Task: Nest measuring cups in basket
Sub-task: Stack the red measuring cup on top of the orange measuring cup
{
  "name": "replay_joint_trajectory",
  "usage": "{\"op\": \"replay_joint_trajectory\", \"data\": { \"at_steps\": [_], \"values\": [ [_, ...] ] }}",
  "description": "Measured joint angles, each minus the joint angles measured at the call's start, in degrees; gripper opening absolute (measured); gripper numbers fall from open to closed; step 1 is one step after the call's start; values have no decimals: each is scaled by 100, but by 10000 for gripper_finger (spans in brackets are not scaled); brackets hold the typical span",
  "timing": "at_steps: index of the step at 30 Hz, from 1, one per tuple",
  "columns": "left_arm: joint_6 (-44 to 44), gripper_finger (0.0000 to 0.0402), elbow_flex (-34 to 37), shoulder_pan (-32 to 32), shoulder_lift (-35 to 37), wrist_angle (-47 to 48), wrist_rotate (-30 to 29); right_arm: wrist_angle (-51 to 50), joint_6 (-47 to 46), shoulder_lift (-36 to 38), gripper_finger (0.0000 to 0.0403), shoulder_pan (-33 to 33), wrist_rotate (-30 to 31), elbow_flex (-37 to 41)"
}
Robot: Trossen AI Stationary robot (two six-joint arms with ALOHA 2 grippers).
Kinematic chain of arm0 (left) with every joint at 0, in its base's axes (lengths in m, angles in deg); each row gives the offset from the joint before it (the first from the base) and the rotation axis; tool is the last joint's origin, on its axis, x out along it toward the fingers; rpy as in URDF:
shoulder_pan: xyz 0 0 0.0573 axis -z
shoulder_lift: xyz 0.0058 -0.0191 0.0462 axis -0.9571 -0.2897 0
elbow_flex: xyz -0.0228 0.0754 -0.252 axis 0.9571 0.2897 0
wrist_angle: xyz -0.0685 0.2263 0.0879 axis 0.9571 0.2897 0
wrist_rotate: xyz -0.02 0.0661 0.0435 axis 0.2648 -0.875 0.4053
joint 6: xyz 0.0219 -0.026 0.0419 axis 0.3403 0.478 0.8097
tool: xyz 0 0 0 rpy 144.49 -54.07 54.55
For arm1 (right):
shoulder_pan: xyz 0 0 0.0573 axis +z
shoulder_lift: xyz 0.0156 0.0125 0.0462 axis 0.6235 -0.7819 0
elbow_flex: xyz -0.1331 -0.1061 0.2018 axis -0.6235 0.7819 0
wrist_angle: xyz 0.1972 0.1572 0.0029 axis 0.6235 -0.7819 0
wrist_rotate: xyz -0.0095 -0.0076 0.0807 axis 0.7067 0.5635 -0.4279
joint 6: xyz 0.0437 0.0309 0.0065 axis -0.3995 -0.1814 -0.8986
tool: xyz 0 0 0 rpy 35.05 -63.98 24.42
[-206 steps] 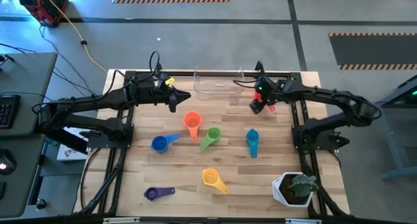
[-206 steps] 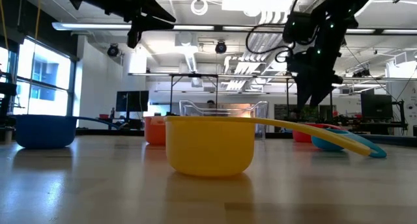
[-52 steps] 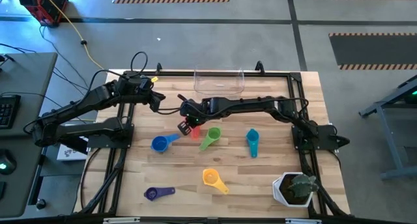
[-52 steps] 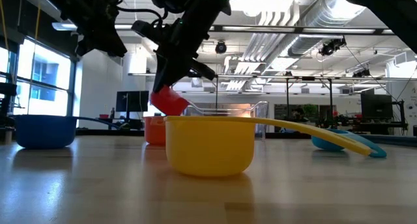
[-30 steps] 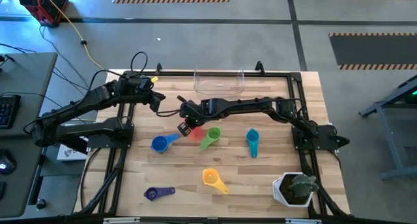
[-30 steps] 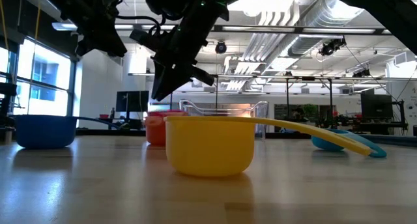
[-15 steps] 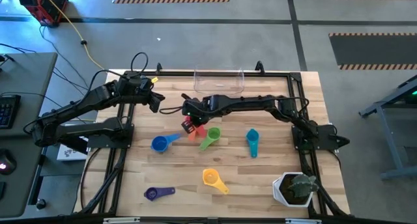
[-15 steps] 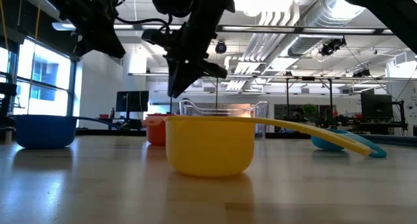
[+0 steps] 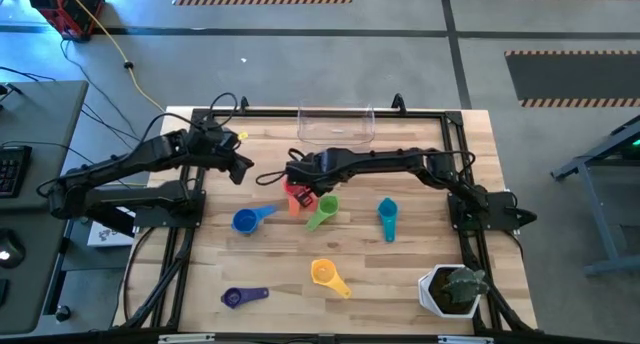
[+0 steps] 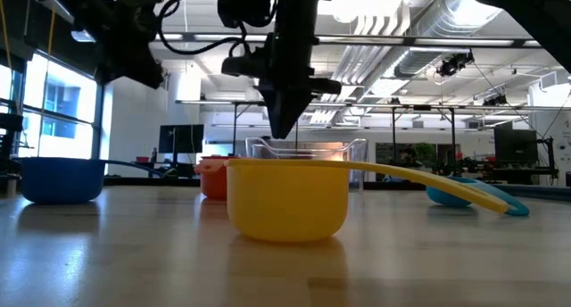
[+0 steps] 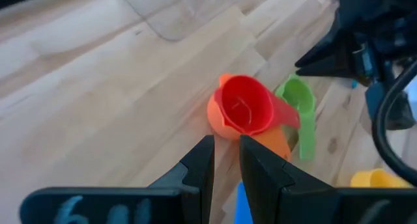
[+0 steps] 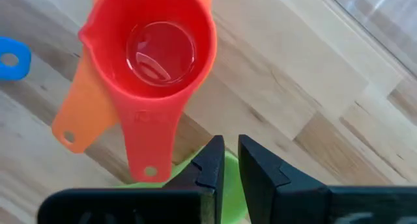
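Observation:
The red cup (image 12: 156,48) sits nested inside the orange cup (image 12: 81,120) on the table's middle, its handle lying beside the orange handle. My right gripper (image 12: 230,160) hovers above them, pointing steeply down, shut and empty. My left gripper (image 9: 244,173), part open and empty, hangs to the left of the pair (image 11: 244,107). The green cup (image 9: 322,212), blue cup (image 9: 250,219), teal cup (image 9: 387,216), yellow cup (image 9: 328,274) and purple cup (image 9: 242,297) lie on the wood. The clear basket (image 9: 335,126) stands at the far edge.
A white plant pot (image 9: 452,289) stands at the near right corner. Black frame rails (image 9: 190,234) run along the table's left and right sides. In the low view the yellow cup (image 10: 285,200) fills the foreground.
My right gripper has moved from the table's right side to the middle, above the red cup. The red cup is now nested in the orange cup.

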Motion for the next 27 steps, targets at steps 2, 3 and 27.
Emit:
{"op": "replay_joint_trajectory", "data": {
  "at_steps": [2, 3, 27],
  "values": [
    [-42, 62, 65, 21, -1, 11, -15, 2, 2, -82, 37, -2, -4, -1],
    [-42, 62, 71, 25, -1, 25, -19, 4, 10, -142, 37, -3, -18, -1],
    [19, 62, 77, 26, 1, -16, -30, 606, 444, -525, 37, -7, -1072, 4]
  ]
}}
